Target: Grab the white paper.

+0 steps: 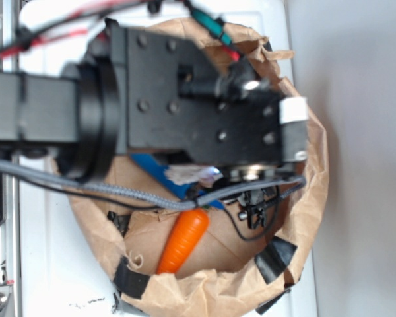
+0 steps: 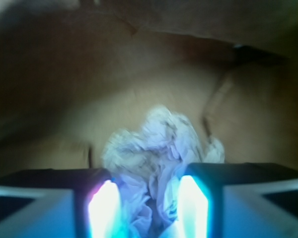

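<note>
White paper (image 2: 156, 148) between end effector (image 2: 149, 208) fingers | jaws closing around it, grasping

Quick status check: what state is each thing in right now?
white paper: crumpled, lying in the bag, between the tool's fingers.
tool: lowered into the bag, fingers either side of the paper; whether they pinch it is unclear.
brown paper bag: open, rim rolled down.
carrot: lying loose on the bag floor.
blue item: mostly hidden under the arm.
</note>
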You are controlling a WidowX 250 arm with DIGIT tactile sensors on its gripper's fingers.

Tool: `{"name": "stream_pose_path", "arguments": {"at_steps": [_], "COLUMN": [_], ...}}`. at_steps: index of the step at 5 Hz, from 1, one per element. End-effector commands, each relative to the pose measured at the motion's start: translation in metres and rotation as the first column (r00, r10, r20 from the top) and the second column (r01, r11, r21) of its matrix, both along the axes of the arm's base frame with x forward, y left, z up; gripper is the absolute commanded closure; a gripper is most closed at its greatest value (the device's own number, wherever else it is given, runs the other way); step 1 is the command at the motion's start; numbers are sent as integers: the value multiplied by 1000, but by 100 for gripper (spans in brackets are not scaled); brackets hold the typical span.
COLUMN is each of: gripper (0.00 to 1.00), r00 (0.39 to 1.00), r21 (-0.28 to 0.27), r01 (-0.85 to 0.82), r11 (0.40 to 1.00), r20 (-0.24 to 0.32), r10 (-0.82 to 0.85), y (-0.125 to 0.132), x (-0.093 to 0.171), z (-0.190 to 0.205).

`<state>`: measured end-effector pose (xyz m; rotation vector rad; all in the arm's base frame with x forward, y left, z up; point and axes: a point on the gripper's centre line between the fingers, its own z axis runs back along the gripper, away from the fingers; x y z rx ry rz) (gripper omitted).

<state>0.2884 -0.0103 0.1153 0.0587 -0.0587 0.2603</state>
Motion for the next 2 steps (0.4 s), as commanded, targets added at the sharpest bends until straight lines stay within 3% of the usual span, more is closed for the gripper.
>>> {"name": "stream_pose_path", "arguments": {"at_steps": [1,2], "gripper": [100,48], "r00": [991,985], "r21": [-22,58], "r01": [134,138], "r11": [991,989], "r20": [4,91], "r10": [-134,-143], "y": [-2,-1], "x": [-15,-18], "z": [68,61]}}
